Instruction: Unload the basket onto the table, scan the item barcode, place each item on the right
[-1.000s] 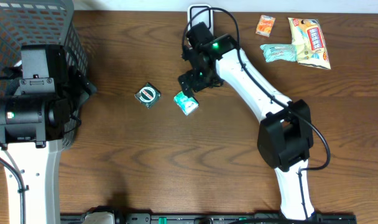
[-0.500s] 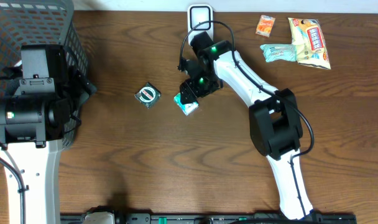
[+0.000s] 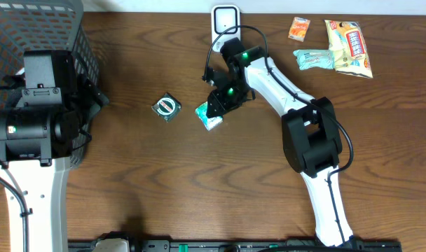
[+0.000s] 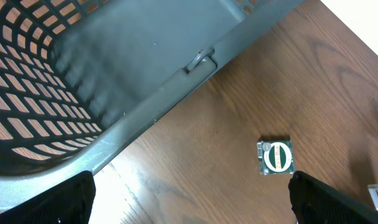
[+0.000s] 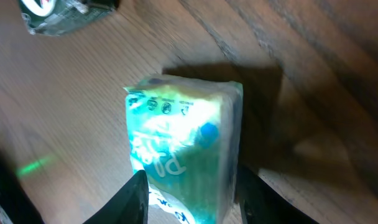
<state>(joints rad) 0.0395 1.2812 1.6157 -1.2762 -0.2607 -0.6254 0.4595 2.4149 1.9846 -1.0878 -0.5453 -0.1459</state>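
Note:
A teal tissue packet [image 3: 209, 117] lies on the wooden table near the middle. My right gripper [image 3: 215, 107] is down over it. In the right wrist view the packet [image 5: 183, 143] fills the gap, and my right gripper [image 5: 189, 196] has both fingers closing in on its sides. A white scanner [image 3: 225, 17] stands at the table's back edge, behind the right arm. My left gripper [image 4: 189, 202] hangs open over the basket's right edge, holding nothing.
A small green packet with a round logo [image 3: 167, 107] lies left of the teal one and shows as the green packet [image 4: 275, 157] in the left wrist view. A dark mesh basket [image 3: 31, 21] fills the back left. Snack bags [image 3: 348, 45] lie at the back right.
My right gripper moved down and left from near the scanner onto the teal packet, and its jaws narrowed around it. The left arm has not moved.

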